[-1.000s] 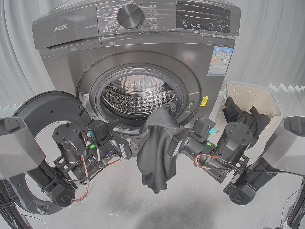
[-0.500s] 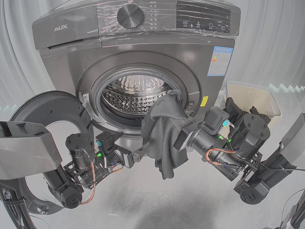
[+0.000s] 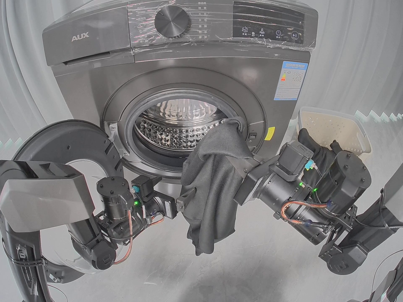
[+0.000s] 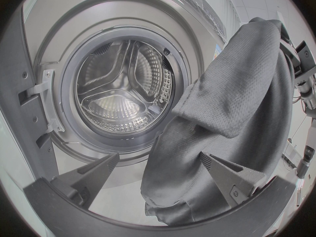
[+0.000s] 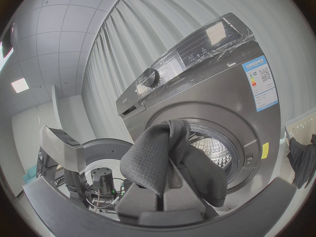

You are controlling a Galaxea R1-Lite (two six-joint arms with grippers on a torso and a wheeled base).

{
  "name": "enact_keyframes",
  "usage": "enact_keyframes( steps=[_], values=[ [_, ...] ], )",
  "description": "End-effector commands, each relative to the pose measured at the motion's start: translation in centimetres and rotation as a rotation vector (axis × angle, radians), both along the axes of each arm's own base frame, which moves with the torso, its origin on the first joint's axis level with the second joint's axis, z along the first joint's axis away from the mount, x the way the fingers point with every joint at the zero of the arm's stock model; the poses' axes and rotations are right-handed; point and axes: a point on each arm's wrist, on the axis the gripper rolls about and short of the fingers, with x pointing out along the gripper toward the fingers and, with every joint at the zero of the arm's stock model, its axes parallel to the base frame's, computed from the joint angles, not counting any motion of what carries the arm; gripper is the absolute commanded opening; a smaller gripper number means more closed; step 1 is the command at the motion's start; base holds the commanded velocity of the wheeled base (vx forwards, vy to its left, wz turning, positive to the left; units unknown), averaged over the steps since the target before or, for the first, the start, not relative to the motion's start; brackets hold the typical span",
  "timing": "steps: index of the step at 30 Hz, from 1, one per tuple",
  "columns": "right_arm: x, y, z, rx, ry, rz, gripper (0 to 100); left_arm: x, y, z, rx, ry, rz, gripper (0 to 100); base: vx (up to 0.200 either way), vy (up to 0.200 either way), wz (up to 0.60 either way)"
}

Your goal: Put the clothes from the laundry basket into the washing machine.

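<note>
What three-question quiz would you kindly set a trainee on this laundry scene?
1. True or false: the washing machine's door is shut.
2. Which gripper grips the dark garment? A: left gripper; B: right gripper; C: neither.
3. Where do more dark clothes lie?
Key: 1. False, the door stands open. 2. B; the left gripper is open. 3. In the laundry basket.
</note>
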Motion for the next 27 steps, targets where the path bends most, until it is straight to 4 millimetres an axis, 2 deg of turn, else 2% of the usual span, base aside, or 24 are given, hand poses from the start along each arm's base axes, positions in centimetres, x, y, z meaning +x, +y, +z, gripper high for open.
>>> enact_keyframes(
  steps=[1, 14, 27],
  values=[
    [-0.5, 0.1, 0.2, 0.003, -0.003, 0.014, 0, 0.3, -0.1, -0.7, 0.007, 0.014, 0.0, 100, 0.0, 0.0, 0.0],
    [-1.3, 0.8, -0.1, 0.006, 0.015, 0.052, 0, 1.6, -0.3, -1.8, 0.012, 0.016, 0.015, 100, 0.0, 0.0, 0.0],
    [-1.4, 1.4, -0.7, -0.008, 0.025, 0.07, 0, 1.1, -1.6, -2.9, 0.028, 0.038, -0.059, 100, 0.0, 0.0, 0.0]
  ],
)
